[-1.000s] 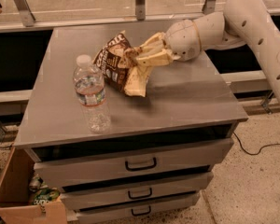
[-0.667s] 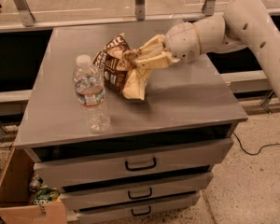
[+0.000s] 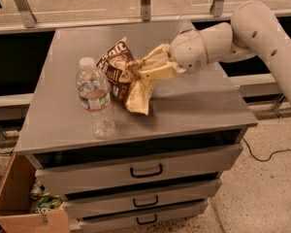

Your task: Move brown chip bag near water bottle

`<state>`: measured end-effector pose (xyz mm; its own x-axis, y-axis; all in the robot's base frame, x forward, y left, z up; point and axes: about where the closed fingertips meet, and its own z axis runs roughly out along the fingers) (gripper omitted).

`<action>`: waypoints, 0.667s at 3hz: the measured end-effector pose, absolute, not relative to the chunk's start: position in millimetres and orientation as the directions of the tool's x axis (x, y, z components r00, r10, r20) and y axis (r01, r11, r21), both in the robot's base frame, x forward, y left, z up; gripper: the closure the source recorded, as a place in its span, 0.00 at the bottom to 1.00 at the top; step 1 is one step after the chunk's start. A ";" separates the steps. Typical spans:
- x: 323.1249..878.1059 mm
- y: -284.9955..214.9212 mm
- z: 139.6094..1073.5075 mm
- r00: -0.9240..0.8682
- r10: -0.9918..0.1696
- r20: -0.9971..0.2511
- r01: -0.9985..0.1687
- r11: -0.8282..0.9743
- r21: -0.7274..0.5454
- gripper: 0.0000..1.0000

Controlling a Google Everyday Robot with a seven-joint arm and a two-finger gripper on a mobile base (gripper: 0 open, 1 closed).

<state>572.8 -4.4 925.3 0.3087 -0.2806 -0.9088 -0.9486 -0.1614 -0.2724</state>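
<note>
The brown chip bag [image 3: 117, 73] is crinkled, dark brown with white lettering and a pale tan side, tilted on the grey cabinet top [image 3: 194, 108]. My gripper [image 3: 138, 71] comes in from the right and is opening at the bag's upper right part. The water bottle [image 3: 94, 98], clear with a white cap and a coloured label band, stands upright just left of the bag, very close to it, near the cabinet's front left.
The cabinet has three drawers with dark handles [image 3: 146, 171] below the top. An open cardboard box [image 3: 19, 203] with cans sits on the floor at lower left. A railing with metal posts [image 3: 145, 1] runs behind.
The gripper has carried the bag a little to the left and toward the front, closer to the bottle. The bottle has not moved.
</note>
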 end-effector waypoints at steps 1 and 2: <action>570.3 -10.2 922.2 0.303 -0.293 -0.907 -0.951 -0.152 -0.269 0.36; 570.2 -14.7 920.5 0.300 -0.304 -0.904 -0.953 -0.144 -0.268 0.14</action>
